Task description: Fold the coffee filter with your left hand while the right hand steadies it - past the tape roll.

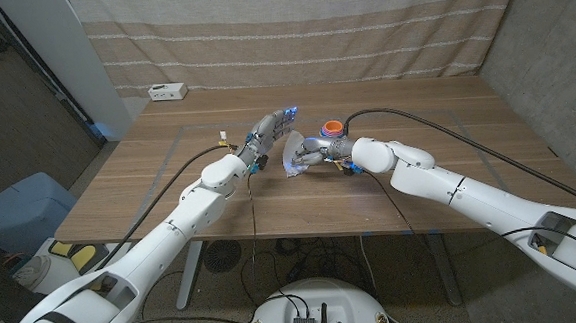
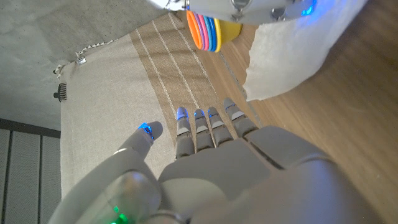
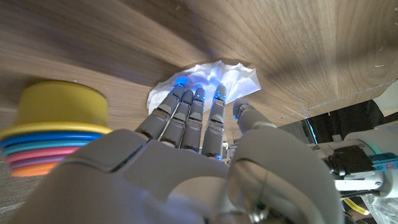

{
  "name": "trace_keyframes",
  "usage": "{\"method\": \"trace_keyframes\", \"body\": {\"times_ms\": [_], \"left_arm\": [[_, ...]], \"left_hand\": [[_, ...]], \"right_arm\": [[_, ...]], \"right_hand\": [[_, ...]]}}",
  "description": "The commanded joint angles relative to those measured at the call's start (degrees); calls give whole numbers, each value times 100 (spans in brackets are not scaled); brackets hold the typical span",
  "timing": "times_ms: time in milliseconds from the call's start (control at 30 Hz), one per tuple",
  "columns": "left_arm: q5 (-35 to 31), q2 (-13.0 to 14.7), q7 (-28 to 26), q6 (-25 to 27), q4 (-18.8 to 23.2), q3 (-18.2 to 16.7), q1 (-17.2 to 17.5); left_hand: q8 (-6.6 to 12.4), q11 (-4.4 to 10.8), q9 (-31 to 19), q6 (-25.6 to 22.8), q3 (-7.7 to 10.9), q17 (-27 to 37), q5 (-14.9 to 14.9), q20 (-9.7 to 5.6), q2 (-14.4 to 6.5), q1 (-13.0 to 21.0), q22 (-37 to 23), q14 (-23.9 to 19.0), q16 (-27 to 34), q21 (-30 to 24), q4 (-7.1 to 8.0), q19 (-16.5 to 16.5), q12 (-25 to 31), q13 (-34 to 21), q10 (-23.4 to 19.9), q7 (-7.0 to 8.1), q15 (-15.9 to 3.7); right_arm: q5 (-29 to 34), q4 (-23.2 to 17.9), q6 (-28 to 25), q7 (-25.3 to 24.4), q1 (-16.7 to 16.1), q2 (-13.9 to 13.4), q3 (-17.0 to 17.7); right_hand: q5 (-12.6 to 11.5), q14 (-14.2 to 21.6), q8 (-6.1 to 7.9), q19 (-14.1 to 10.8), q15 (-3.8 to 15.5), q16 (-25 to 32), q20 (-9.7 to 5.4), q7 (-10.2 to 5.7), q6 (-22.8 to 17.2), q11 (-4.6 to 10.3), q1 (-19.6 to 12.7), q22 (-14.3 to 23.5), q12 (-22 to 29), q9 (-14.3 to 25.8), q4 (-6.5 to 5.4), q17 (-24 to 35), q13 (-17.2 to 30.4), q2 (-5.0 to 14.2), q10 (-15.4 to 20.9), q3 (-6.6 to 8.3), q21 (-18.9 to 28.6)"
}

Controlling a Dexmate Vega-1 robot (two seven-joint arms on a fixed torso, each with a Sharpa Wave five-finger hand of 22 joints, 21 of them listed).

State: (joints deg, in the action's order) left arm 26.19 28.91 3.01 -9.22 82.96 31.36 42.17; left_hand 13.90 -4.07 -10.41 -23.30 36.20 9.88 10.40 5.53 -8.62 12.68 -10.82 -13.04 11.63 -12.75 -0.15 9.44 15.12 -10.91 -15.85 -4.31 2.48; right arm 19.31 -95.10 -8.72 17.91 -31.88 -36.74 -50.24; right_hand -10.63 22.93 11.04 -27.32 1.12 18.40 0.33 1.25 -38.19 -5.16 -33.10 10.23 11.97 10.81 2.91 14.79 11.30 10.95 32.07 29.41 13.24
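Right hand (image 3: 205, 143) fingertips pressing the crumpled white coffee filter (image 3: 233, 78), left hand (image 1: 266, 133) hovering with fingers spread, wooden table (image 1: 415, 104) running to a striped curtain (image 1: 290, 31).

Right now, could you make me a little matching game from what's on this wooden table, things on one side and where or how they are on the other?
Things:
1. white paper coffee filter
2. stack of colourful plastic cups
3. left hand
4. small white box

States:
A. far edge of the table
B. open, fingers straight
C. under the right hand's fingertips
D. just behind the right hand

Pairs: 1-C, 2-D, 3-B, 4-A
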Motion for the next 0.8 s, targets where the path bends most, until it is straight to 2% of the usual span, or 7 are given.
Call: {"method": "trace_keyframes", "body": {"times_ms": [33, 67, 133, 200, 367, 500, 800], "left_arm": [[-1711, 757, -703, 348, 708, 85, -268], [-1830, 804, -725, 426, 756, 102, -303], [-2011, 889, -711, 600, 839, 136, -375], [-2274, 1036, -560, 902, 955, 241, -535], [-2764, 1210, -139, 1370, 1072, 525, -888], [-2974, 1242, 264, 1489, 995, 713, -1174], [-3501, 1186, 1190, 1504, 679, 1201, -1854]], "left_hand": [[185, -103, -69, -988, 200, 119, 102, 15, -102, 34, -59, -706, 182, -78, 22, 117, 285, -132, -907, -313, 142], [253, -98, -91, -1221, 205, 184, 117, 29, -147, 50, -74, -892, 282, -119, 26, 191, 324, -167, -1005, -405, 154], [403, -211, -189, -1634, 159, 398, 146, 6, -182, 113, -122, -1213, 544, -226, 1, 352, 523, -285, -1449, -464, 121], [572, -144, -279, -2032, 132, 588, 183, 10, -193, 226, -168, -1509, 798, -334, -93, 494, 734, -408, -1863, -499, 99], [701, -152, -388, -2345, 86, 844, 227, -4, -192, 364, -217, -1811, 1114, -506, -205, 757, 929, -555, -2173, -593, 55], [538, -109, -430, -1976, 189, 820, 296, -12, -161, 420, -236, -1471, 935, -541, -246, 707, 787, -622, -1775, -435, 9], [419, -65, -385, -1848, 295, 651, 332, 18, -137, 405, -224, -1253, 701, -511, -235, 549, 696, -645, -1591, -395, -6]], "right_arm": [[-13, 62, -28, 17, 27, -21, -35], [-23, 65, -31, 23, 29, -20, -32], [-38, 69, -30, 14, 26, -20, -24], [-42, 80, -31, 21, 35, -18, -27], [-46, 111, -33, 32, 65, -2, -39], [-54, 133, -25, 37, 82, 9, -46], [-49, 155, -15, 47, 105, 9, -66]], "right_hand": [[-3, 65, 18, -33, 0, -2, 16, 1, -76, -5, 15, 26, 43, 8, -6, 10, 26, -7, 45, 41, 13], [-4, 65, 18, -32, -1, -2, 15, 0, -78, -16, 14, 26, 43, 8, -6, 11, 26, -4, 48, 43, 12], [-4, 65, 16, -34, 1, -4, 15, -2, -78, 1, 11, 26, 41, 8, -5, 10, 26, -3, 45, 47, 12], [-5, 65, 17, -38, 1, -4, 14, 0, -80, 1, 6, 25, 40, 8, -2, 11, 26, -1, 45, 51, 13], [-5, 66, 17, -39, -1, -6, 10, 4, -86, -16, -1, 25, 38, 8, 3, 12, 26, -1, 45, 56, 12], [-4, 70, 14, -39, -4, -4, 12, 12, -84, -13, 0, 26, 39, 8, 1, 15, 26, 0, 53, 55, 10], [-4, 71, 12, -45, -8, -5, 9, 3, -88, -42, -3, 26, 35, 8, 0, 20, 27, 0, 52, 59, 10]]}}
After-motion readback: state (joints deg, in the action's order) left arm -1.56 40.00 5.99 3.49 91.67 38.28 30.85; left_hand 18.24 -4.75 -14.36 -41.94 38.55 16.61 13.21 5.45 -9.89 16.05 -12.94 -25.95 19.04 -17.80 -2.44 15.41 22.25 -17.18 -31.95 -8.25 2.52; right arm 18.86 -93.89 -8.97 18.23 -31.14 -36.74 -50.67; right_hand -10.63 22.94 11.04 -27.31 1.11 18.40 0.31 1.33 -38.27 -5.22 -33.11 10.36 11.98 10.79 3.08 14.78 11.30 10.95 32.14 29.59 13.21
